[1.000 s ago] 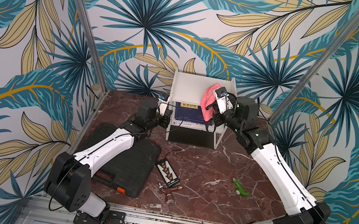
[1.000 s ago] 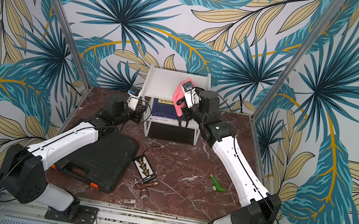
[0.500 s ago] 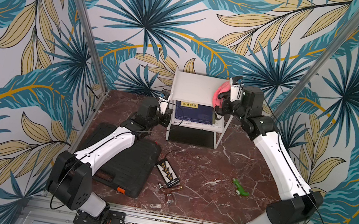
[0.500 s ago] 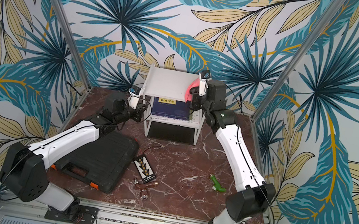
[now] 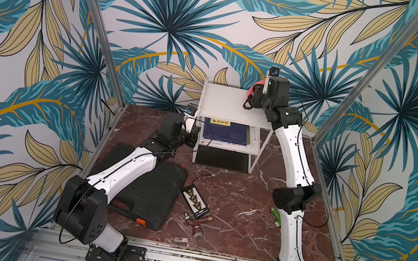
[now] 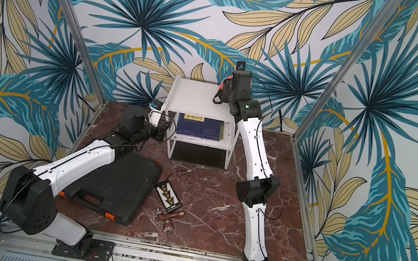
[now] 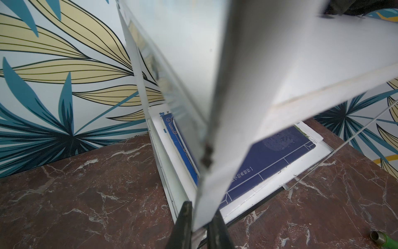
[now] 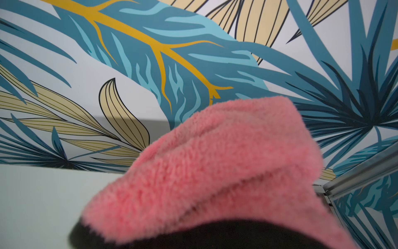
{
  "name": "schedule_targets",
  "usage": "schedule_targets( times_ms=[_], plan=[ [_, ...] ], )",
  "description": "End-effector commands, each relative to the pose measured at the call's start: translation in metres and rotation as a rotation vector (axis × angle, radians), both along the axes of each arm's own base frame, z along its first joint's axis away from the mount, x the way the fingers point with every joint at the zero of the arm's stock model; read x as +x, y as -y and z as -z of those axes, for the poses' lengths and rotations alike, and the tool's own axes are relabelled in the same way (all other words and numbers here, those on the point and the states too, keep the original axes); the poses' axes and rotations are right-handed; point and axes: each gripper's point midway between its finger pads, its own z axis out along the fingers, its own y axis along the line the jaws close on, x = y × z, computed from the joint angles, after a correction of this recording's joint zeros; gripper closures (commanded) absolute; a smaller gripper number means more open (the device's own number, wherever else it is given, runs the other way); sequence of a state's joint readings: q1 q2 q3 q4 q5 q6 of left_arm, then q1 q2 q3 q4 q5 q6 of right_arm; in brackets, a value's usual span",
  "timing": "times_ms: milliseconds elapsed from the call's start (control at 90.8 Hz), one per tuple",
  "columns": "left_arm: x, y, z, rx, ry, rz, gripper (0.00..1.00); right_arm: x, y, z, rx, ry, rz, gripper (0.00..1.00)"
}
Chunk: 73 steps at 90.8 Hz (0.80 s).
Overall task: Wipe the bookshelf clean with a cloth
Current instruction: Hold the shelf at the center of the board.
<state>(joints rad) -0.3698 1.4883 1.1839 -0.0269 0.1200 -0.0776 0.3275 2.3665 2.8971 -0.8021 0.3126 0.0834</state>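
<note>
The white two-tier bookshelf [image 5: 224, 102] [image 6: 193, 96] stands at the back of the marble table in both top views. My right gripper [image 5: 251, 99] [image 6: 220, 94] is at the top shelf's back right corner, shut on the pink fluffy cloth [image 5: 254, 88] [image 6: 223, 84]. In the right wrist view the cloth [image 8: 215, 161] bulges over the pale shelf top [image 8: 32, 204] and hides the fingers. My left gripper [image 5: 191, 137] [image 7: 199, 217] is shut on the bookshelf's front left upright [image 7: 215, 172], one dark finger on each side.
Blue books [image 5: 226, 131] lie on the lower shelf. A black ribbed case [image 5: 145, 189] lies under my left arm. A small black card of gold parts [image 5: 194, 202], loose brass fittings [image 5: 197, 222] and a green toy [image 5: 276, 217] sit on the table's front half.
My right arm has carried the cloth from the top shelf's front right towards its back right corner. The left arm and its grip on the upright have not moved.
</note>
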Motion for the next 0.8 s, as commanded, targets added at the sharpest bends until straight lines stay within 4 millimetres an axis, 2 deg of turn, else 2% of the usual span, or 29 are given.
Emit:
schedule_targets(
  times_ms=[0,66,88,209,375,474,573,672,793],
  plan=[
    [-0.001,-0.035,0.027,0.041,-0.116,-0.121,1.00,-0.029,-0.003,0.035,-0.047,-0.192,-0.063,1.00],
    [-0.006,-0.034,0.026,0.045,-0.113,-0.108,1.00,-0.045,-0.001,0.036,-0.081,-0.232,-0.096,1.00],
    [-0.008,-0.035,0.026,0.043,-0.110,-0.105,1.00,-0.052,-0.001,0.030,-0.084,-0.230,-0.111,1.00],
    [-0.016,-0.034,0.023,0.032,-0.096,-0.089,0.99,-0.077,-0.009,0.028,-0.095,-0.285,-0.198,1.00],
    [-0.024,-0.035,0.021,0.016,-0.087,-0.080,0.98,-0.092,-0.026,0.031,-0.174,-0.306,-0.249,1.00],
    [-0.028,-0.038,0.018,0.009,-0.068,-0.090,0.97,-0.088,-0.033,0.042,-0.199,-0.320,-0.249,1.00],
    [-0.030,-0.040,0.019,0.014,-0.060,-0.099,0.96,-0.069,-0.041,0.046,-0.197,-0.280,-0.242,1.00],
    [-0.029,-0.040,0.020,0.024,-0.064,-0.095,0.96,-0.043,-0.044,0.030,-0.193,-0.157,-0.207,1.00],
    [-0.027,-0.038,0.018,0.021,-0.064,-0.088,0.96,-0.036,-0.047,0.021,-0.177,-0.111,-0.211,1.00]
  ],
)
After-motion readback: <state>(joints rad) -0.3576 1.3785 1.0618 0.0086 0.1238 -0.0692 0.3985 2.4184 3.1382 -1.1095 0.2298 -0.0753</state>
